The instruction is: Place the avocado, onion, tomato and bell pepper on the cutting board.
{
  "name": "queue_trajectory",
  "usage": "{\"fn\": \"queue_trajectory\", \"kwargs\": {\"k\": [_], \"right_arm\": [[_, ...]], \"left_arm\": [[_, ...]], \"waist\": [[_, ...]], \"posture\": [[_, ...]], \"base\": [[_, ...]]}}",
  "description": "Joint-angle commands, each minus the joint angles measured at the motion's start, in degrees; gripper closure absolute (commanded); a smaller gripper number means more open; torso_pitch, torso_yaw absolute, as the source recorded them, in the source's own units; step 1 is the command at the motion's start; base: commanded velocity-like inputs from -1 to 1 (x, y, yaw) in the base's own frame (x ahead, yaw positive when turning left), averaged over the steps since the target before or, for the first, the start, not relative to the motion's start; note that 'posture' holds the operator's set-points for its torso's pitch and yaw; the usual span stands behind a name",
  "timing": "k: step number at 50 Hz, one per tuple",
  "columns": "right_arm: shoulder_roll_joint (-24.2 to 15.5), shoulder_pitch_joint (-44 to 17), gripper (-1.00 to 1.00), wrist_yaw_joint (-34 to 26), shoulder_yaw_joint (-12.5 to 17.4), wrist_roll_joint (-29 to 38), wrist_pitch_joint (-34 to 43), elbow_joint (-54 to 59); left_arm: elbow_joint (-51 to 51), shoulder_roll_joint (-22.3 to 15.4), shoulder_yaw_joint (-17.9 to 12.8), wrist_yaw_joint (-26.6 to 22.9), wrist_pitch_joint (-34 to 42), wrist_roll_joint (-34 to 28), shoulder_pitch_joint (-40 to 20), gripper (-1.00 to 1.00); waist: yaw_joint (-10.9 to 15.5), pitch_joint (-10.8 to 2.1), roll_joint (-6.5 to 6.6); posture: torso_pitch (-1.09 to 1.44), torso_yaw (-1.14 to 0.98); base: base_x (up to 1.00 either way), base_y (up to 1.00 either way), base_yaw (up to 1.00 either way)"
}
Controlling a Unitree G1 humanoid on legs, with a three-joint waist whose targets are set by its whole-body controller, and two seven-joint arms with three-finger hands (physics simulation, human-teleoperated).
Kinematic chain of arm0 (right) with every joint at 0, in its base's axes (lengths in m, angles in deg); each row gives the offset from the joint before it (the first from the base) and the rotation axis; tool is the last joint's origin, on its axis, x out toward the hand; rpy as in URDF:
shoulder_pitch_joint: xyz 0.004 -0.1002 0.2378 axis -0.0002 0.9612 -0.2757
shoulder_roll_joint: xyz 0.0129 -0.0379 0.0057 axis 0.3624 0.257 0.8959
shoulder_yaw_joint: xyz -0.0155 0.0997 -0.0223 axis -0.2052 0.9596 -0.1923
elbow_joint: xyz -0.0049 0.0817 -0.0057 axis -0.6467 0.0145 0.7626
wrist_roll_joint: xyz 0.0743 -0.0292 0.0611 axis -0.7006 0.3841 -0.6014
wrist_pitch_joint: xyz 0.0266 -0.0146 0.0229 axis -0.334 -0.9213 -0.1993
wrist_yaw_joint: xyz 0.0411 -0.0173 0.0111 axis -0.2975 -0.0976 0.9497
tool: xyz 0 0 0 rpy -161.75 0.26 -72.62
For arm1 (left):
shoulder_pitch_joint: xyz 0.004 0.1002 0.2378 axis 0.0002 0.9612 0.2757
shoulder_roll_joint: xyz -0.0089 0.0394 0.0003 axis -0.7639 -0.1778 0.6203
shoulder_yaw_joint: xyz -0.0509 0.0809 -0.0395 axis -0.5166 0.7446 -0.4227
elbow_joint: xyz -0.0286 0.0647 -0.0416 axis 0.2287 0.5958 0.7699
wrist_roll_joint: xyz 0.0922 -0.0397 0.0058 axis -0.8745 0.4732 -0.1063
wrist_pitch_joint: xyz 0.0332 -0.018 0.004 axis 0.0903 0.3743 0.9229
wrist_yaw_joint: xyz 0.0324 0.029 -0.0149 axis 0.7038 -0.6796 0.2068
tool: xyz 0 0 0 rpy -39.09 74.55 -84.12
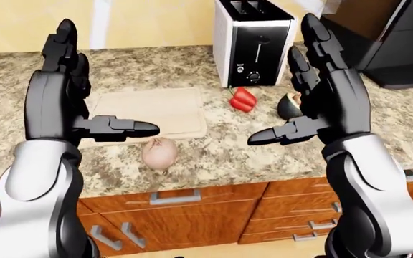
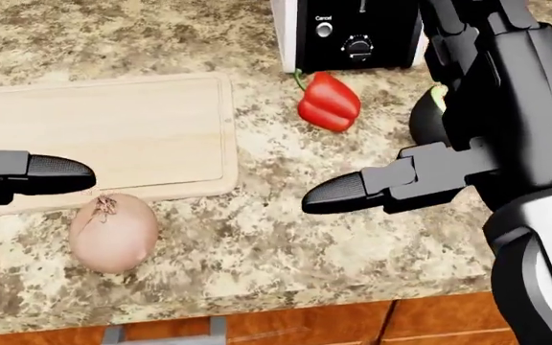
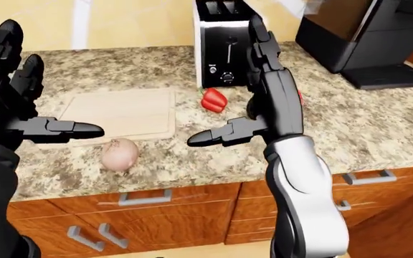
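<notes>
The pale onion (image 2: 113, 231) rests on the granite counter, just below the lower edge of the light wooden cutting board (image 2: 122, 122). A red bell pepper (image 2: 329, 104) lies right of the board, under the toaster. The halved avocado (image 1: 288, 105) is mostly covered by my right hand. Of the tomato, only a red sliver (image 3: 301, 98) shows behind that hand. My left hand (image 1: 91, 102) is raised over the board's left part, open and holding nothing. My right hand (image 1: 293, 91) is raised open above the counter, right of the pepper, its thumb (image 2: 352, 190) pointing left.
A white and black toaster (image 1: 253, 43) stands above the pepper. A dark coffee machine (image 1: 407, 43) occupies the counter's far right. Wooden drawers with metal handles (image 1: 174, 196) sit under the counter edge.
</notes>
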Motion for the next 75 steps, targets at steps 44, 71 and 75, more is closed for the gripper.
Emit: {"fn": "queue_trajectory", "kwargs": {"k": [44, 71, 75], "right_arm": [[0.46, -0.24, -1.00, -1.63, -0.77, 2.35, -2.81, -2.40], [0.98, 0.67, -1.00, -1.20, -0.75, 2.24, -4.12, -1.54], [1.36, 1.53, -1.00, -1.98, -1.64, 2.55, -3.81, -2.14]], "left_arm": [[-0.96, -0.61, -0.31, 0.07, -2.63, -1.58, -0.47, -1.00], [-0.09, 0.13, 0.88, -0.76, -3.82, -3.38, -0.25, -1.00], [-0.11, 0.41, 0.88, -0.95, -4.01, -3.75, -0.02, -1.00]], "waist": [[-0.41, -3.43, 0.17], [0.29, -2.26, -0.71], [-0.03, -2.70, 0.12]], "posture": [[0.00, 0.00], [0.00, 0.00], [0.00, 0.00]], "base": [[0.00, 0.08, 0.00], [0.00, 0.09, 0.00], [0.00, 0.00, 0.00]]}}
